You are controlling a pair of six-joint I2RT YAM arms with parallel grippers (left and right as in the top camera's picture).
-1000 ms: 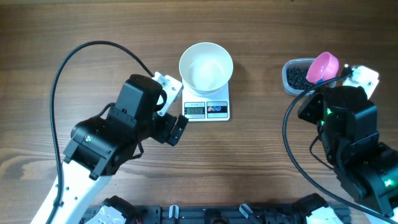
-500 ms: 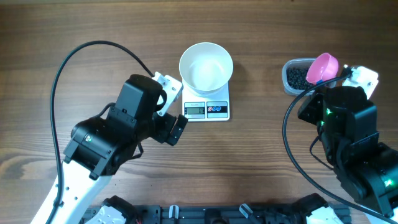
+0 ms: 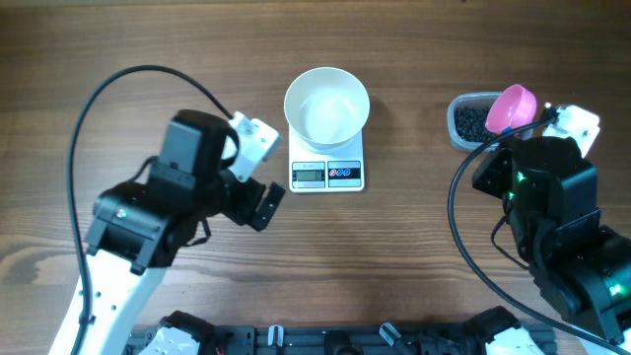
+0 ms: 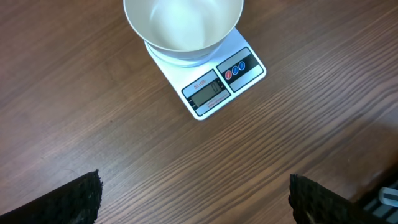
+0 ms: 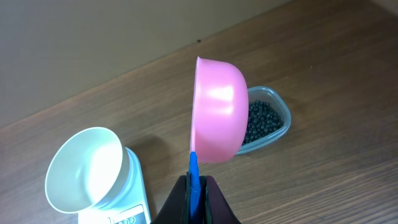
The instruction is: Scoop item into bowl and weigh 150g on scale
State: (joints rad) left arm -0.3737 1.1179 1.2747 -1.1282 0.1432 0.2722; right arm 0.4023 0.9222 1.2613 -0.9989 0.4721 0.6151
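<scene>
The white bowl stands empty on the small white scale, also seen in the left wrist view as bowl and scale. Black beads, the item, fill a clear tub at the right. My right gripper is shut on the blue handle of a pink scoop, held above the tub with its cup turned on edge; the cup's inside is hidden. My left gripper hangs open over bare wood, left of and in front of the scale, holding nothing.
The wooden table runs all round the scale. A black cable loops over the left arm, another curves by the right arm. A dark rail lines the front edge.
My left arm has drawn back to the left, away from the scale. The right arm, scoop and bowl have not moved.
</scene>
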